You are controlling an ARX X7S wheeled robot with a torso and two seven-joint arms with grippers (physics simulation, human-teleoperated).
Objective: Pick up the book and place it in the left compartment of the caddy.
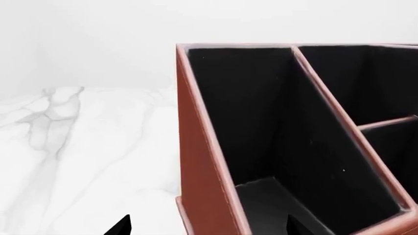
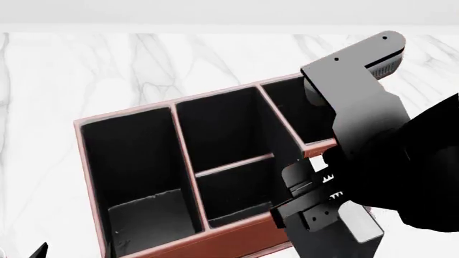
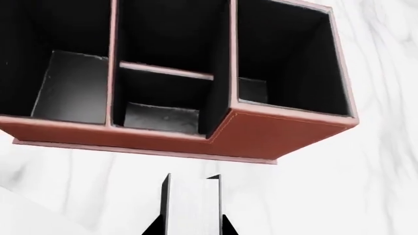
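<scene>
The reddish-brown caddy [image 2: 237,239] stands on the marble table, seen from above. Its left compartment [image 2: 136,161] is the long black slot at the left end and is empty; it also shows in the left wrist view [image 1: 261,122] and the right wrist view [image 3: 58,58]. My right gripper [image 2: 326,215] is shut on the book [image 2: 358,228] and holds it upright in front of the caddy, toward its right. In the right wrist view the book [image 3: 191,203] shows white page edges between thin black covers, in front of the caddy's front wall [image 3: 274,132]. My left gripper [image 1: 209,227] is open, its fingertips either side of the caddy's left end wall [image 1: 199,161].
The white marble tabletop [image 2: 72,70] spreads all round the caddy, up to a plain white wall [image 2: 215,11] behind. Two small middle slots [image 2: 222,140] and a square right end slot [image 2: 291,107] lie beside the left compartment. My right arm [image 2: 423,177] covers the caddy's right front corner.
</scene>
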